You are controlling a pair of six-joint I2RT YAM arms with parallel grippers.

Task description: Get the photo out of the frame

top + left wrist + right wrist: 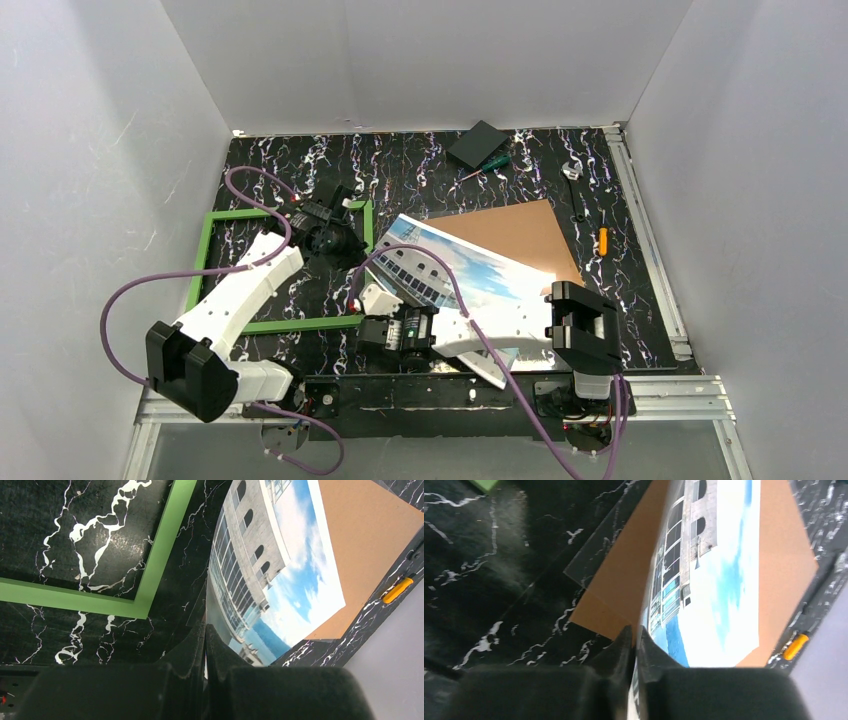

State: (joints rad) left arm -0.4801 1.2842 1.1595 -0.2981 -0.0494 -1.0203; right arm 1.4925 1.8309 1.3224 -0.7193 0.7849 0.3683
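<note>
The photo (470,275) lies out of the frame (300,325), to the frame's right on the black marbled table (400,165), its far part spread over the plain brown backing board (515,232) and its near left edge raised off the surface. That edge is where both arms meet it. The left gripper (205,635) has its 2 fingers pressed flat together with the print's edge running straight into the seam, so I judge it is pinching the sheet. The right gripper (634,635) has its fingers drawn nearly shut around the same edge a little nearer the bases, which reads as a second pinch on the print. Holding 1 thin edge at 2 places makes sense for a large floppy sheet: it keeps the paper from sagging or creasing as it is lifted. The print is glossy and bows in a gentle curve where it is held, showing a white arched building, blue sky and water. The frame is a thin bright-green rectangle lying flat, with only the table showing through its opening. The board is matte, stiff-looking card with sharp corners. A clear, glassy pane (599,545) rests on the table beside the board, and a small orange tool (397,590) lies well apart at the right.
</note>
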